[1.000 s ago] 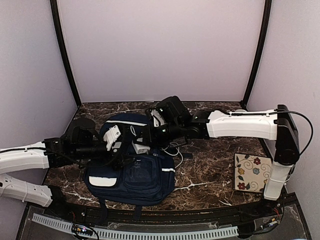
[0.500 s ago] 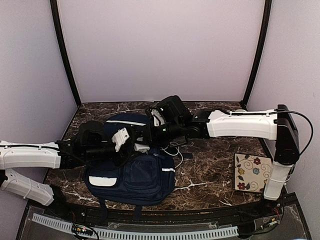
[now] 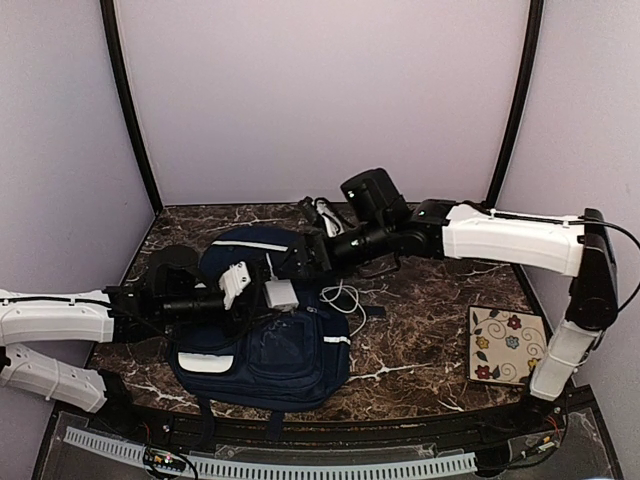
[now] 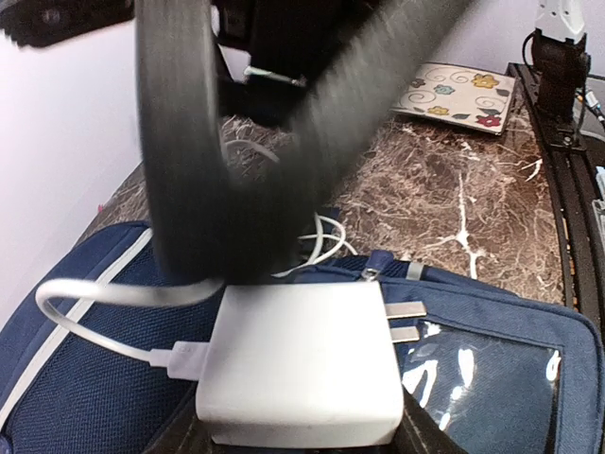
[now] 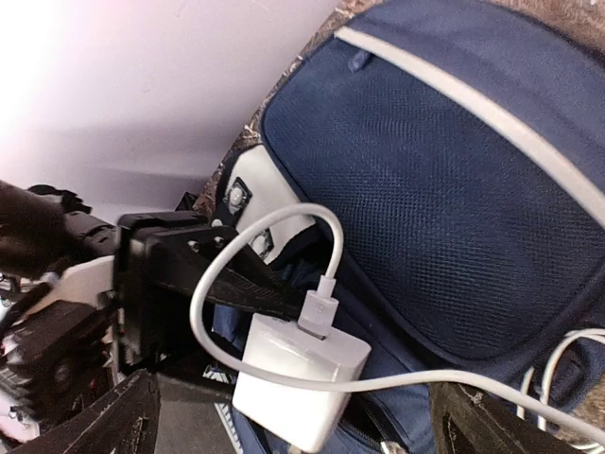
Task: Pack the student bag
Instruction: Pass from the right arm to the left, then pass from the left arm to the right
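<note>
Mid-step on stowing the white charger [image 4: 302,364]: pinched firmly in the left gripper [image 4: 301,435] just above the upper middle of the student bag [image 3: 285,355], lying flat on the marble table [image 3: 420,330] with front pockets up, and the cable [image 3: 347,296] spilling off the bag's edge nearer the right arm. Nothing in the right gripper [image 5: 307,416], spread wide and hovering over the bag's upper right part. Next, most likely: pulling a compartment mouth open with that free pincer, hard to make out from here, then lowering the charger in and feeding the loose cable after it.
</note>
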Controlling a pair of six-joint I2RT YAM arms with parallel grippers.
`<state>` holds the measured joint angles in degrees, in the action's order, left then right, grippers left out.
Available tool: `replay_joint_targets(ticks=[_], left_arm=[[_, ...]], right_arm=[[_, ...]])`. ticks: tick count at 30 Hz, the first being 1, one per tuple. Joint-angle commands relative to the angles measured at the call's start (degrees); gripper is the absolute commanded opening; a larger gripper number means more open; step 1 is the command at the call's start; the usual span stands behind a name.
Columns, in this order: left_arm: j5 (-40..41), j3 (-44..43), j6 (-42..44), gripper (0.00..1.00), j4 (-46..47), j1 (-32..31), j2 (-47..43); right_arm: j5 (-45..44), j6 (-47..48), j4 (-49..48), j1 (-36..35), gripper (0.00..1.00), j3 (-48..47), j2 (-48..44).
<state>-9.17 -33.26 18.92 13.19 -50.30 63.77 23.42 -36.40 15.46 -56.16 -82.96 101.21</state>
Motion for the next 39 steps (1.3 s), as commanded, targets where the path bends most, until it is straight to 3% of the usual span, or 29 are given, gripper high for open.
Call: replay_joint_targets(ticks=[1,6,12,19,24,28,34,39], left_arm=[[-6.37,2.76,2.19,0.14,3.12,0.07,-3.11],[-5.62,2.86,4.29,0.0,6.05,0.47,-3.03],[-4.32,2.35,14.12,0.0,11.34,0.47,-2.76],[-3.52,0.66,23.35,0.0,12.37,0.56,-3.65],[-4.35,0.38,23.47,0.0,12.12,0.56,-2.98],[-5.28,0.24,23.25,0.0,12.08,0.56,-3.12],[-5.76,-0.07,23.49,0.0,11.79,0.56,-3.21],[-5.56,-0.04,23.58,0.0,11.61,0.55,-3.15]], right_arm=[[8.93,13.95,1.34,4.79,1.0,1.4,-9.11],[18.36,19.51,-13.96,9.15,1.0,5.21,-7.15],[32.39,30.05,-4.14,10.68,0.92,-9.32,6.88],[40.59,35.81,-1.24,10.5,0.84,-9.16,8.3],[41.91,36.46,0.97,9.32,0.74,-9.05,9.96],[42.23,35.96,1.09,8.81,0.56,-9.19,10.78],[42.82,33.88,-0.83,8.04,0.49,-9.55,11.28],[43.49,33.6,-0.82,7.84,0.32,-9.17,11.32]])
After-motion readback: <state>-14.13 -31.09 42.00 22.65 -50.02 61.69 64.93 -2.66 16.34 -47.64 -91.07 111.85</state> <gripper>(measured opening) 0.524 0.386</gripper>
